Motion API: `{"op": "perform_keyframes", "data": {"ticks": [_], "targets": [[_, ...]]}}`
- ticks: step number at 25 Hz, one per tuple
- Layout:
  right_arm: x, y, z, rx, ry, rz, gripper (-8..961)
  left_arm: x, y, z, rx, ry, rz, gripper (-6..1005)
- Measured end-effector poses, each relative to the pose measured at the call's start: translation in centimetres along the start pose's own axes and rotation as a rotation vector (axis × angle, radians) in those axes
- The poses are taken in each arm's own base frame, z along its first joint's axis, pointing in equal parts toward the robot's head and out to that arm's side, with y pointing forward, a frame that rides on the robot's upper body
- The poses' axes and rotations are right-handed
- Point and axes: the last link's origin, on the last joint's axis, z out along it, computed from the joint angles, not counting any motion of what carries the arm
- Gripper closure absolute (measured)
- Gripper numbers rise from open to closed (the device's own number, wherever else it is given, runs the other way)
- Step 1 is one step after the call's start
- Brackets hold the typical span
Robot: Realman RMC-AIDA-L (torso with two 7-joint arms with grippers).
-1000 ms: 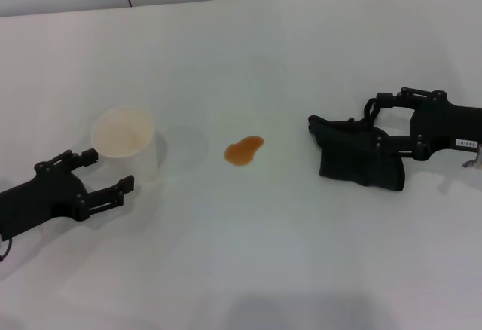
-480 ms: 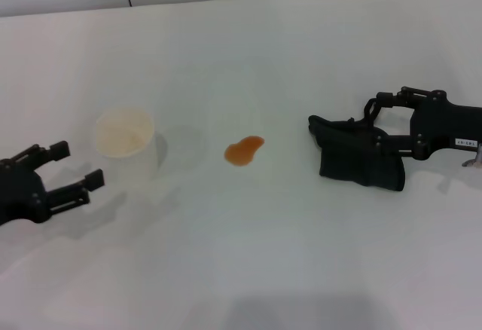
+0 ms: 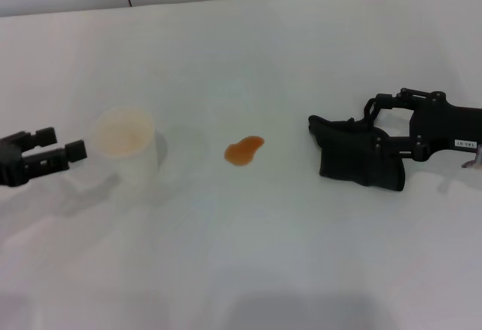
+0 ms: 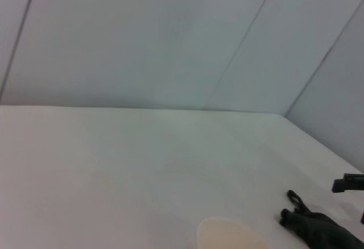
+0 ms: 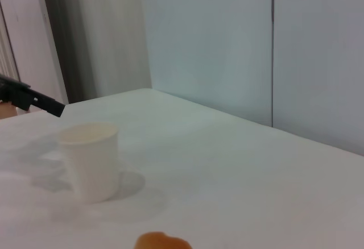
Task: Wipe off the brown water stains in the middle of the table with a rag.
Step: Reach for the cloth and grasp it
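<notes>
Your right gripper [image 3: 374, 143] grips the rag [image 3: 354, 154]; left gripper [image 3: 62, 149] spread beside the cup [image 3: 126, 145]. Loose folds may smear the stain [image 3: 244, 150].

White table [image 4: 114, 164]; cup rim [image 4: 230, 235] near edge; black rag [image 4: 321, 232] beyond.

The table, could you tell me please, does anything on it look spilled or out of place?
Yes: a small orange-brown stain sits on the white table, between the upright paper cup and the black rag. The right pincer is at the rag; the left pincer is beside the cup.
</notes>
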Motion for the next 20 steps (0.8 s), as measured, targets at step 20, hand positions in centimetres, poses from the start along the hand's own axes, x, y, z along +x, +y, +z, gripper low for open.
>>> {"op": "perform_keyframes", "data": {"ticks": [20], "targets": [[0.5, 0.2, -0.4, 0.004, 0.01, 0.009, 127, 7.2, 1.6, 2.0, -0.095, -0.114, -0.081, 107]]}}
